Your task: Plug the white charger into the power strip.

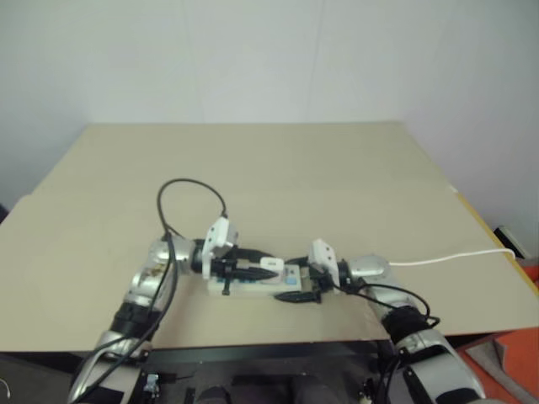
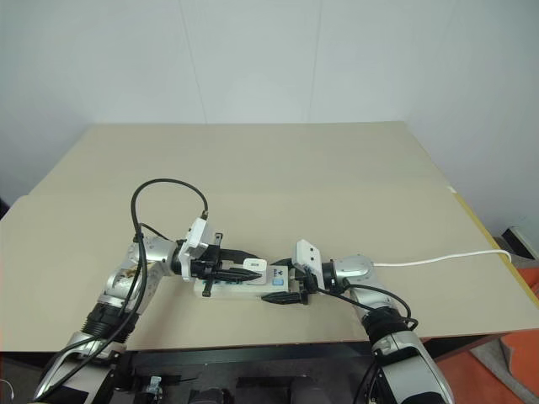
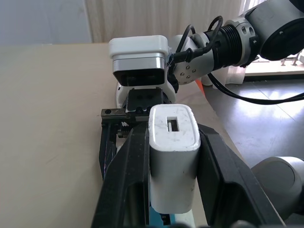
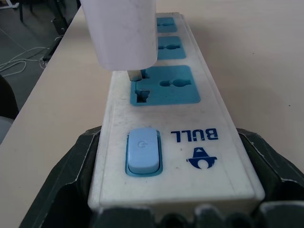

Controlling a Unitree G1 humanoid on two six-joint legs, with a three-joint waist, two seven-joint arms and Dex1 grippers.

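Power strip [image 4: 161,118] lying flat on the tan table [image 1: 278,168] near its front edge, long axis running left to right across the robot's front. Switch end, marked BULL with a pale blue button [image 4: 142,151], turned toward the right gripper [image 1: 305,286]; thin white cable [image 1: 455,256] trailing off to the right.

Right gripper clamped on that switch end, one black finger on each long side of the strip.

White charger [image 3: 173,154] pinched between the black fingers [image 3: 130,175] of the left gripper [image 2: 232,273], jaws closed against its two flanks. Charger upright, long axis vertical, slotted top face up, prong end down. Positioned over the blue socket panel [image 4: 164,85] nearest the switch; prong tip at the slot mouth, apparently just entering, though depth hard to judge. Body clearly not seated on the strip.
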